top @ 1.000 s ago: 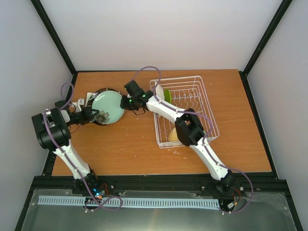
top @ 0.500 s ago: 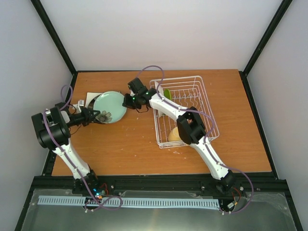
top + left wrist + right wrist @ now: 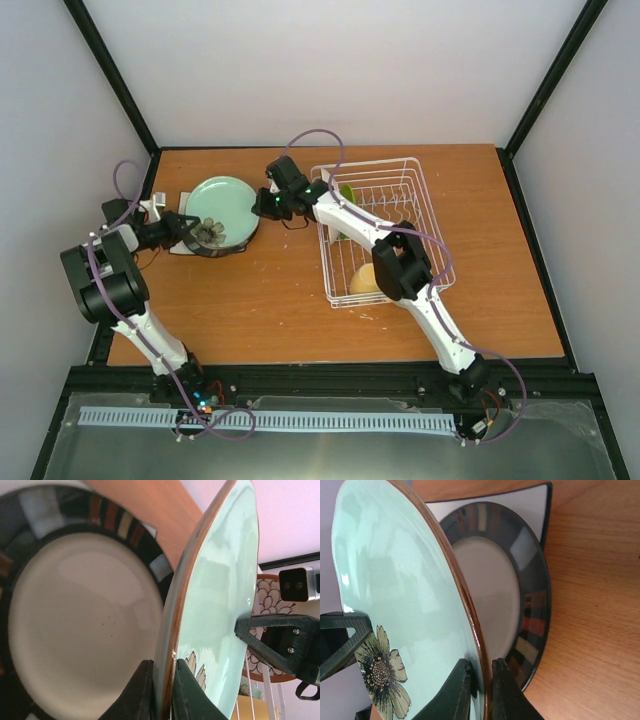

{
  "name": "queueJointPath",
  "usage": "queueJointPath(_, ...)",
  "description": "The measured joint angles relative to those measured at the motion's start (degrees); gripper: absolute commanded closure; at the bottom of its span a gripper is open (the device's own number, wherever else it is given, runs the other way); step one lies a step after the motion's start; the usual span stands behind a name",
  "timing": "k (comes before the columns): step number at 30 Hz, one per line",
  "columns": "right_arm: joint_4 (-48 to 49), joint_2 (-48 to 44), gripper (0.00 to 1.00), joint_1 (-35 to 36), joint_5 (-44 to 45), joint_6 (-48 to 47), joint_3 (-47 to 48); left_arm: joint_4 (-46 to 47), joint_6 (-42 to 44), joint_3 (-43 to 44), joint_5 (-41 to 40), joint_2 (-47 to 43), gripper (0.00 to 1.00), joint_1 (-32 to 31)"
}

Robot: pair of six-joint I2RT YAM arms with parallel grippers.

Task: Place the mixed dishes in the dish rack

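**Pale green plate (image 3: 222, 203) pinched between my two claws**

My left claw (image 3: 162, 672) clamps its near rim and my right claw (image 3: 481, 672) clamps the opposite edge, tilting it. Beyond my left fingertips, the dark-rimmed cream-centred plate (image 3: 75, 625) lies on the white square plate (image 3: 537, 502). The dish rack (image 3: 420, 190) stands behind my right claw.

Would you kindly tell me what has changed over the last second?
The left gripper shut on the rim of the pale green plate, which moved slightly toward the far edge. The right gripper closed on the plate too; the rack stayed put.
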Motion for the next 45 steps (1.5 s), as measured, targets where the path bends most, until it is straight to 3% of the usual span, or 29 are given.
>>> queueJointPath(10, 8.17, -4.68, 0.97, -0.48, -2.47, 0.85, -5.81, -0.02, -1.01, 1.81, 1.75, -4.79, 0.99, 0.04)
queueJointPath(16, 10.05, -4.68, 0.84, -1.14, -5.27, 1.31, -6.19, 1.66, -2.19, 1.53, 2.27, -6.10, 0.99, -0.02)
queueJointPath(30, 13.03, -5.20, 0.81, -1.40, -8.68, 1.49, -7.43, 5.03, -2.91, 0.04, 3.19, -8.17, 0.99, -0.66)
queueJointPath(38, 14.49, -7.37, 0.97, -2.27, -14.03, 0.87, -9.33, 4.09, -3.32, -0.17, 7.10, -8.17, 0.99, -0.63)
queueJointPath(42, 15.76, -8.48, 0.97, -2.71, -16.46, 0.83, -10.45, 3.02, -2.60, 0.83, 8.94, -8.17, 0.99, -0.63)
queueJointPath(45, 16.87, -8.74, 0.97, -2.99, -17.88, 0.76, -10.95, 1.20, -1.16, 1.97, 9.22, -8.17, 0.91, -0.63)
